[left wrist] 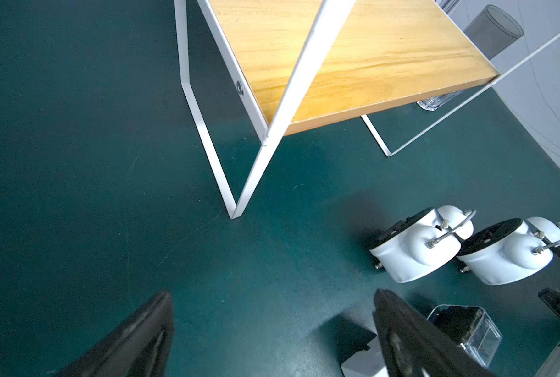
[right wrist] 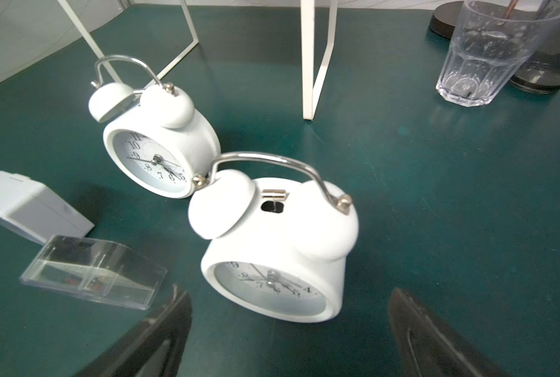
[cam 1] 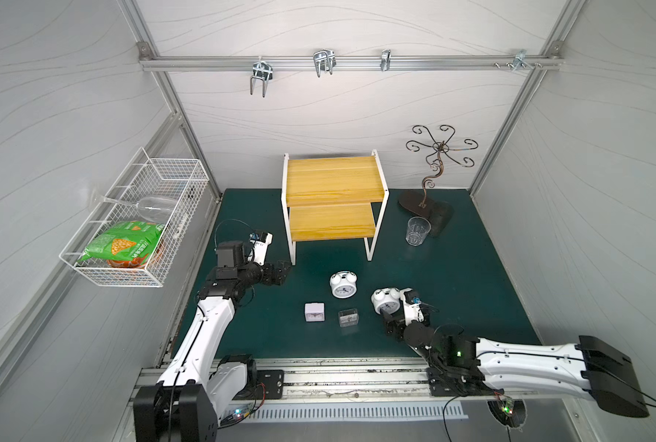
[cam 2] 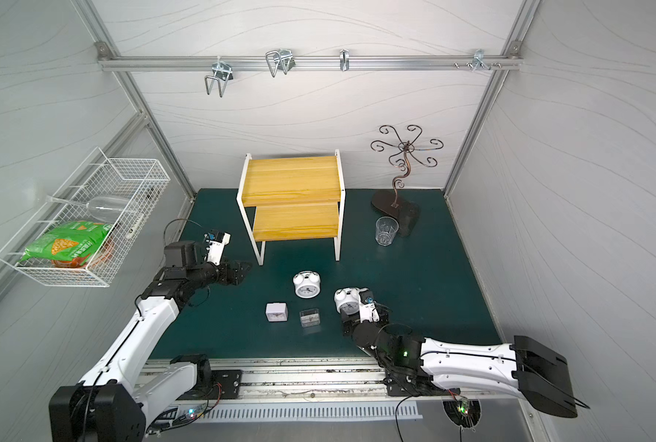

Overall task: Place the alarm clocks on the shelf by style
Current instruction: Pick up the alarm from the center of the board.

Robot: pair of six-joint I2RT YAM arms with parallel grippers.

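The shelf (cam 1: 334, 183) stands against the back edge of the green tabletop (cam 1: 471, 287), about midway along it, with its lower board stepped out toward the front. All four alarm clocks sit on the tabletop in front of the shelf, in the front half.

One twin-bell clock (cam 1: 343, 285) stands upright nearest the shelf, well clear of its legs. The second twin-bell clock (cam 1: 386, 301) stands just to its right and a little closer to the front edge, and the two are near each other but apart. The white square clock (cam 1: 314, 312) and the transparent clock (cam 1: 348, 318) sit side by side nearer the front edge, not touching, with the white one on the left.

The right arm (cam 1: 529, 354) reaches in from the front right corner. The right jaws are spread wide, and in the right wrist view the second twin-bell clock (right wrist: 278, 248) stands just ahead of them and partly between the tips, with green showing on both sides, so nothing is pinched.

The left arm (cam 1: 207, 325) comes in from the front left. The left jaws are also spread, holding nothing, over bare tabletop close to the shelf's front left leg.

A clear glass (cam 1: 418, 230) stands toward the back right, just beside the dark base of a scrolled metal stand (cam 1: 439, 153).
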